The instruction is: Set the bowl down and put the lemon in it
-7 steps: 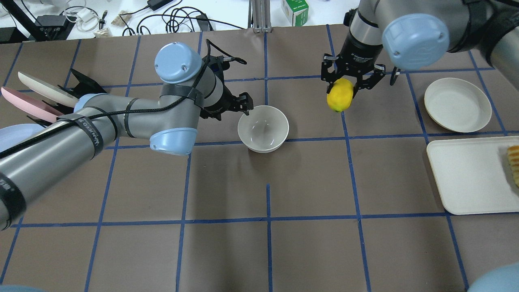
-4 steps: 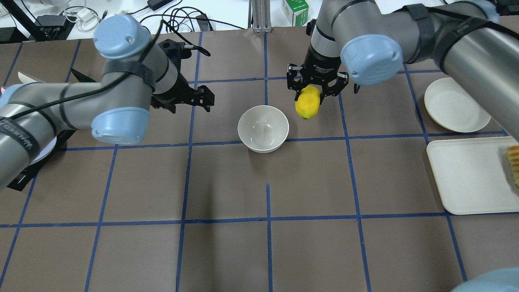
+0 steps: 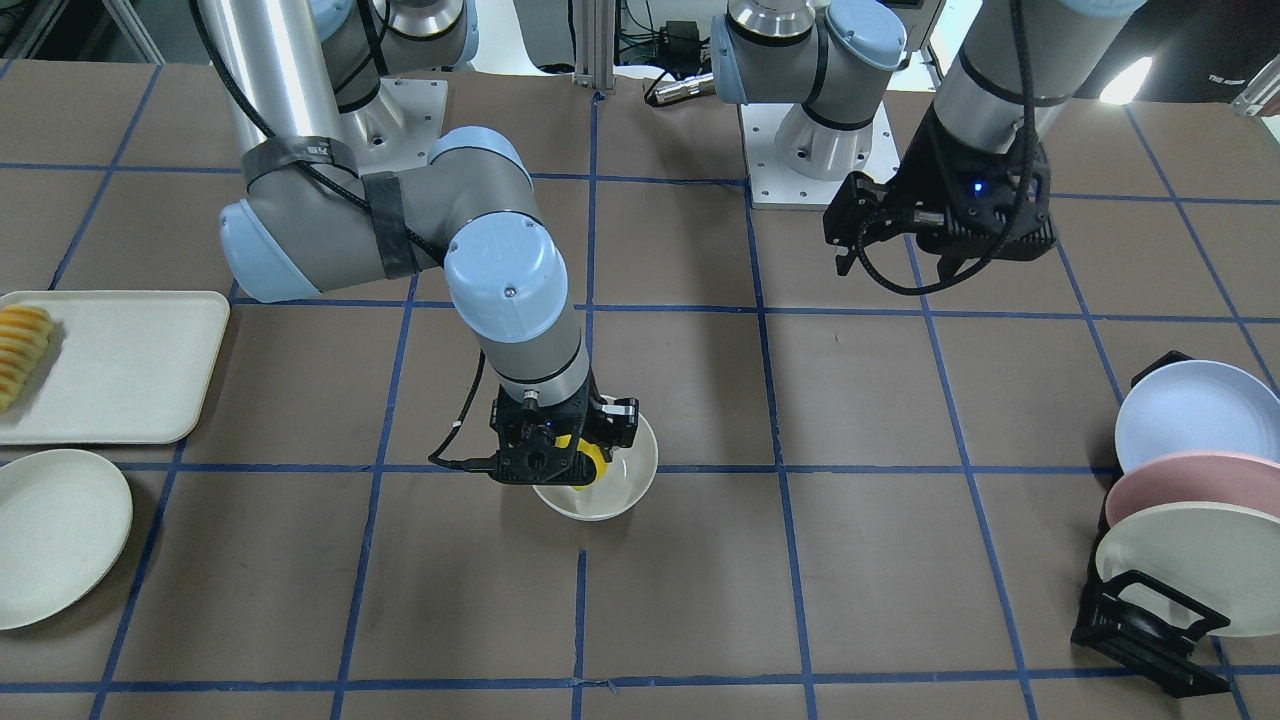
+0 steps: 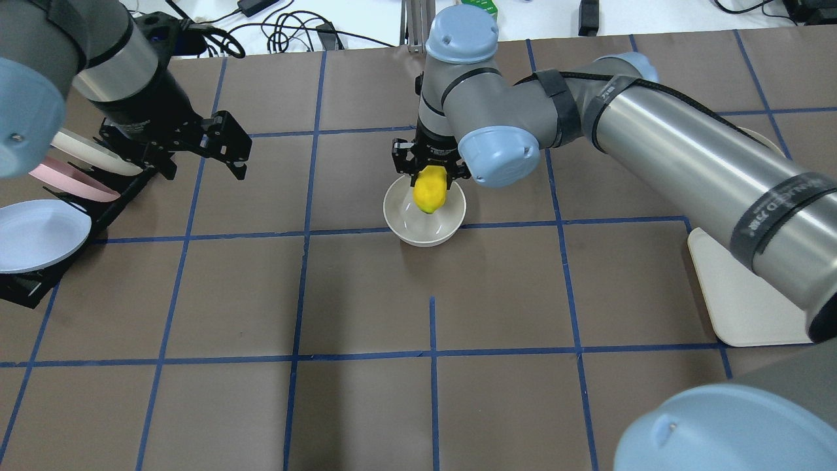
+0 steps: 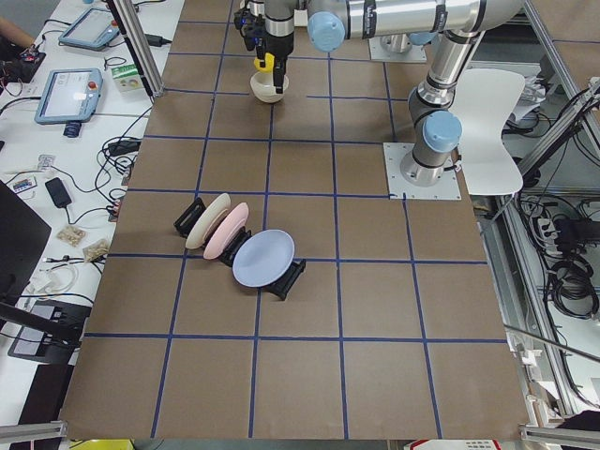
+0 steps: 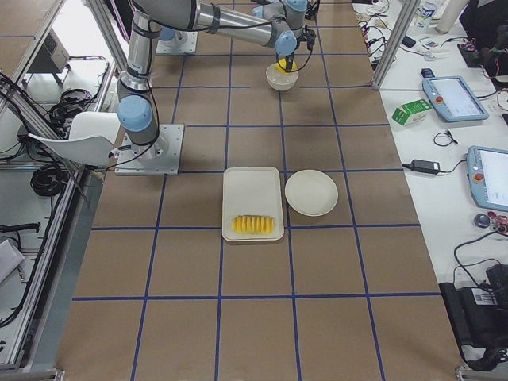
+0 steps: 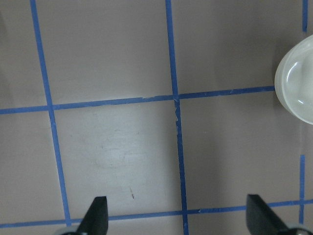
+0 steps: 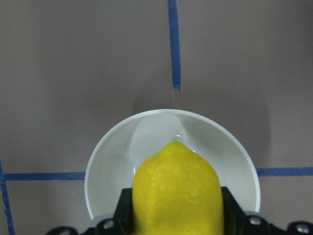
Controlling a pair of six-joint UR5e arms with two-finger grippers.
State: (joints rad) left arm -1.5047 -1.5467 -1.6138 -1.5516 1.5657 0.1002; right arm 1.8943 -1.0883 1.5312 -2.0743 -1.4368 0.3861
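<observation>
The deep, glossy off-white bowl [image 4: 424, 230] stands on the bench [image 4: 366, 294]; dropping in the bright yellow oval lemon [image 4: 429, 191] is in hand. The right arm's fingers [image 8: 125, 208] pinch it over the bowl's 12 o'clock side. The left arm's fingers [image 7: 98, 215] hang spread at 10 o'clock. Next, seemingly: release, lift clear.

Bowl: deep, round, off-white bowl [image 4: 422, 230], glossy, with bright highlights.
Lemon: small, bright yellow oval lemon [image 4: 429, 190], faintly dimpled skin, soft sheen.
Desk: brown desk [image 4: 366, 294], matt, paper-like cover; blue tape lines [image 4: 295, 358].
</observation>
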